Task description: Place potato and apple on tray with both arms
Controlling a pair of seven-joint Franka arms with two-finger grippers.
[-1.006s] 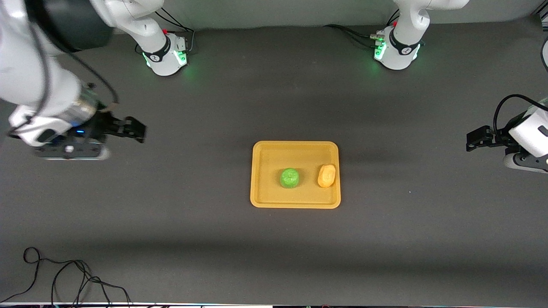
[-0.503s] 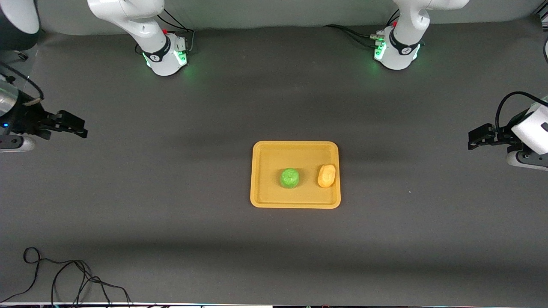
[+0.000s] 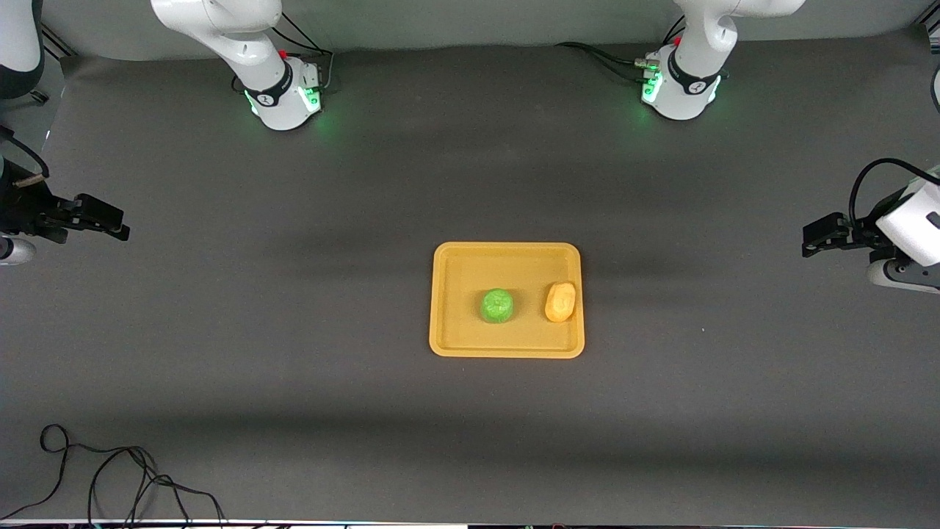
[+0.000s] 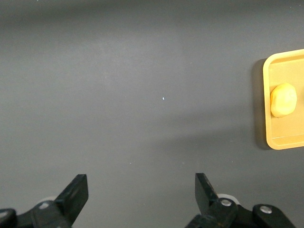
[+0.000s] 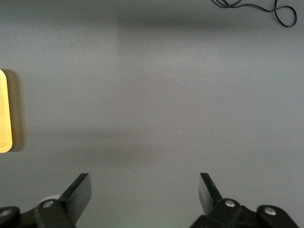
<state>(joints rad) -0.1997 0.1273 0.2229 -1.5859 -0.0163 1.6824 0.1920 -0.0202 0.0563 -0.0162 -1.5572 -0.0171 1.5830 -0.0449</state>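
At the centre of the front view, a flat rectangular yellow-orange plastic tray with a low rim lies on the dark grey worktop. A small round bright green apple sits on it, and a small oval yellow-orange potato lies beside the apple, toward the left arm's end. The left claw hangs at the frame's right edge, jaws spread and empty. The right claw hangs at the frame's left edge, likewise spread and empty.

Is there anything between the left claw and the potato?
Nothing but bare dark table and the tray's rim lies between the left claw and the potato, as the left wrist view shows.
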